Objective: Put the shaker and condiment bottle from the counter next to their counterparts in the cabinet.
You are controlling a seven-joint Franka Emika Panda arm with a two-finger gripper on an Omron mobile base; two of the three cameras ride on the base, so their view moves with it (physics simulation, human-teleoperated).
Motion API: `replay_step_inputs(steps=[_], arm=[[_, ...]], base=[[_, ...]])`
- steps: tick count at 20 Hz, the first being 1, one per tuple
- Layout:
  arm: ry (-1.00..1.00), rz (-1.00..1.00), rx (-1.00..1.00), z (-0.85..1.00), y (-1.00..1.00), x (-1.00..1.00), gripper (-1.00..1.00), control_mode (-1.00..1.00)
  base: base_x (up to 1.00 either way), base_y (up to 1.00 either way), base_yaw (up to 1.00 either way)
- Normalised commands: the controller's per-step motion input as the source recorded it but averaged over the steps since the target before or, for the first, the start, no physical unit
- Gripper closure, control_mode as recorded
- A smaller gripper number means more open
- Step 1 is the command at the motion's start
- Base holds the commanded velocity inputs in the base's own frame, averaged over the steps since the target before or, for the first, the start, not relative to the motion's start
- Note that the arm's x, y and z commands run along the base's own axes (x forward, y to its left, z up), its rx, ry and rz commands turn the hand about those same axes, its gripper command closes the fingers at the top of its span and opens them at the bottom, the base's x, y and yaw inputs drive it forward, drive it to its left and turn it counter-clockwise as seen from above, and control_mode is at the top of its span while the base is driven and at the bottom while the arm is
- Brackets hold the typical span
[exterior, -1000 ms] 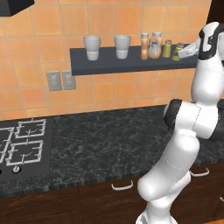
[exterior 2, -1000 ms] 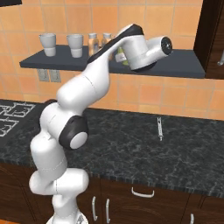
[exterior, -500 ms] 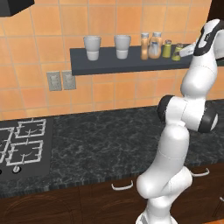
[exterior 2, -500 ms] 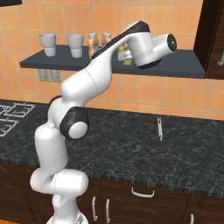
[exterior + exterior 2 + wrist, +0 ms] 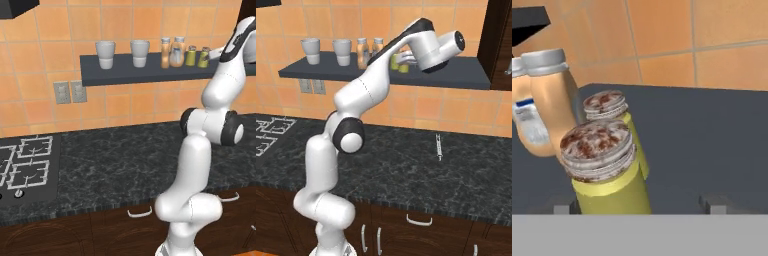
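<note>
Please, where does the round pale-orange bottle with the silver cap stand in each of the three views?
Left base view: the round bottle is on the shelf, upper right of centre, just right of the slim orange bottle.
Right base view: upper centre on the shelf, partly behind the arm.
Hand view: upper left, beyond the near shaker.
Shared landmark: the dark grey shelf against orange tiles.

Two shakers [image 5: 197, 56] – two bottles [image 5: 171, 52] – two cups [image 5: 123, 54]

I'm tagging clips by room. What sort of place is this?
A kitchen, rendered: a stove set in a black counter, wood drawers below, and a wall shelf with cups and shakers against orange tiles.
</note>
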Motion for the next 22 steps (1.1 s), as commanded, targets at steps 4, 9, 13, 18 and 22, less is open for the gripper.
replay_step_inputs(steps=[4,9,13,18,22], arm=[[0.00,0.00,0.00,0.01,0.06,-0.47,-1.00,-1.00],[-0.08,0.00,0.00,0.13,-0.05,-0.73,-1.00,-1.00],[-0.24,-0.02,-0.04,0.12,0.03,-1.00,-1.00,-1.00],[-0.28,-0.04,-0.14,0.00,0.22,-1.00,-1.00,-1.00],[-0.45,-0.05,-0.10,-0.32,0.16,-1.00,-1.00,-1.00]], base=[[0.00,0.00,0.00],[0.00,0.00,0.00],[0.00,0.00,0.00],[0.00,0.00,0.00],[0.00,0.00,0.00]])
